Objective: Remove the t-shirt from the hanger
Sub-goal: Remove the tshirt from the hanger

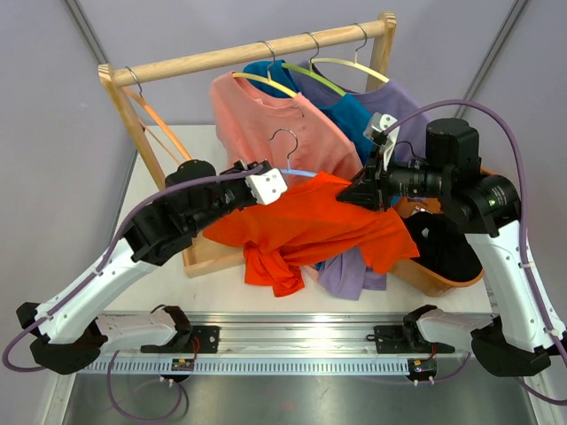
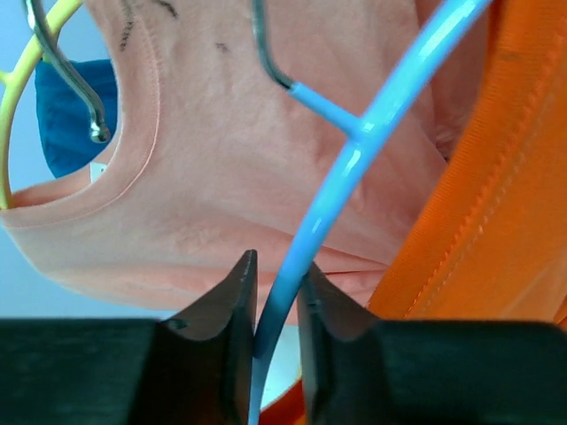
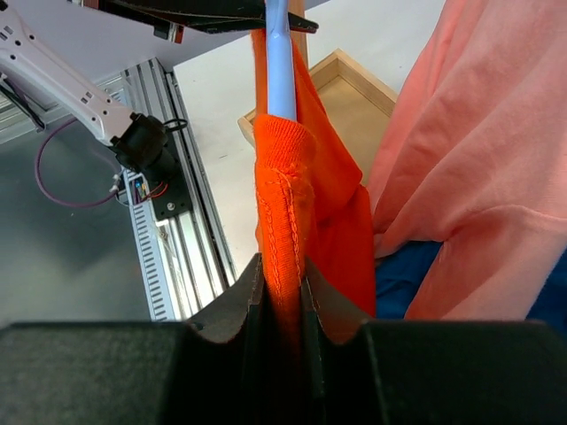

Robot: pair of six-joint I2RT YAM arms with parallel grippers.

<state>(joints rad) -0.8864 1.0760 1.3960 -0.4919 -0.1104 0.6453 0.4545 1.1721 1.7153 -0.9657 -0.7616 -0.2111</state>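
1. Check the left gripper (image 2: pixel 275 276). Its fingers are pressed onto the arm of the blue hanger (image 2: pixel 372 115), which passes between the pads and rises ahead of them to the right. The hanger's metal hook (image 1: pixel 285 142) stands just above this gripper, apart from the wooden rail (image 1: pixel 248 53).
2. Check the right gripper (image 3: pixel 283 282). Its fingers pinch a seamed fold of the orange t-shirt (image 1: pixel 310 221). Straight ahead of the fingertips, the blue hanger arm emerges from that fold.
3. Locate the orange t-shirt. It spans the gap between the two grippers and drapes below them.
4. Note the pink t-shirt (image 2: pixel 230 177). It hangs directly beyond the left gripper, behind the hanger.
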